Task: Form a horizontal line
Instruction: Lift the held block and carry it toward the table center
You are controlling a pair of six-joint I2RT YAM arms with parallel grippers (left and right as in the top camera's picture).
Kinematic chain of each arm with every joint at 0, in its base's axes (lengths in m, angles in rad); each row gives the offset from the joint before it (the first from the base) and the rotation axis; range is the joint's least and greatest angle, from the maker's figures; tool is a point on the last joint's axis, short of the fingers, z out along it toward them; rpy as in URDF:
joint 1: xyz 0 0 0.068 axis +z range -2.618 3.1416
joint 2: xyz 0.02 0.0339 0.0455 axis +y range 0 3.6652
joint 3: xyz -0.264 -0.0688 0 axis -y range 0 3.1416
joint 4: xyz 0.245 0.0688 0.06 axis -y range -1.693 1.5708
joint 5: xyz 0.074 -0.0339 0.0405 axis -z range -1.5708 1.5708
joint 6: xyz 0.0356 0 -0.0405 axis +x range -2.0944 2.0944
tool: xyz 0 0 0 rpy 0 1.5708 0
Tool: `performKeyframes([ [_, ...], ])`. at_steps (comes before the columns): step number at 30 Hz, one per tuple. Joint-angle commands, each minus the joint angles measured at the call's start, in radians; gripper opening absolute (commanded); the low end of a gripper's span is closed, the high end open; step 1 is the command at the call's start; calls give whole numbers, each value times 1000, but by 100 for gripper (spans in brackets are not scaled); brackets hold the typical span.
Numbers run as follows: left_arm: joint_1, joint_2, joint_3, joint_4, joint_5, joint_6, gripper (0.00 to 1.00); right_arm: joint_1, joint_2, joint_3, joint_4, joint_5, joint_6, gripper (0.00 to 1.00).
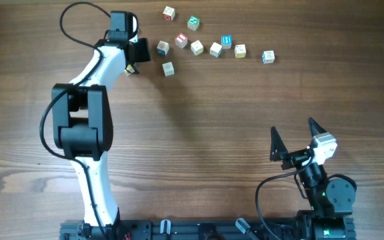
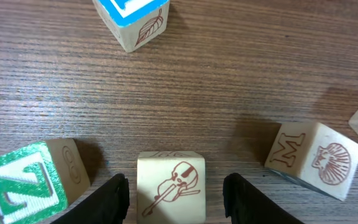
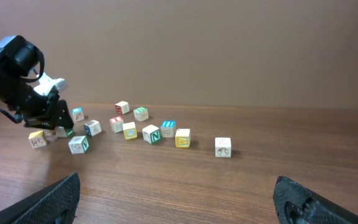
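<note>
The brown wooden table [image 1: 245,120] carries small letter cubes [image 1: 169,69] clustered on its far side, several in an uneven row [image 1: 216,49], one cube [image 1: 268,57] lying apart rightward.

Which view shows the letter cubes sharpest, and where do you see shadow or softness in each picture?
Left wrist: violin cube crisp, table grain sharp, a soft shadow left of the M cube. Right wrist: fingers of the right gripper dark and soft-edged, cubes small and distant. Overhead: even light, no glare, faint shadow beside the left arm.
</note>
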Motion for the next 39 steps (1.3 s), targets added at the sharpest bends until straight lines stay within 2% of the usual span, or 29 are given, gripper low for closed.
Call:
performKeyframes([
  [1,2,41,-10,19,-22,5,51,5,-7,-1,6,-9,3,100],
  [7,4,41,-10,55,-31,5,48,5,-7,-1,6,-9,3,100],
  [13,4,41,-10,63,-30,5,33,5,-7,-1,6,-9,3,100],
  [20,4,36,-8,82,-30,5,31,5,-7,-1,6,-9,3,100],
  [23,4,-8,-8,89,-30,5,29,5,-7,-1,6,-9,3,100],
  [26,4,-113,-8,71,-29,5,21,5,-7,-1,6,-9,3,100],
  [29,3,-271,-8,6,-29,-3,20,5,-7,-1,6,-9,3,100],
  [31,3,-437,-8,-94,28,-3,18,5,-7,-1,6,-9,3,100],
  [33,3,-533,-8,-174,87,-7,18,5,-7,-1,6,-9,3,100],
  [35,3,-662,-8,-326,131,-81,20,5,-7,-1,6,-9,3,100],
  [39,3,-784,-8,-607,131,-82,19,5,-7,-1,6,-9,3,100],
])
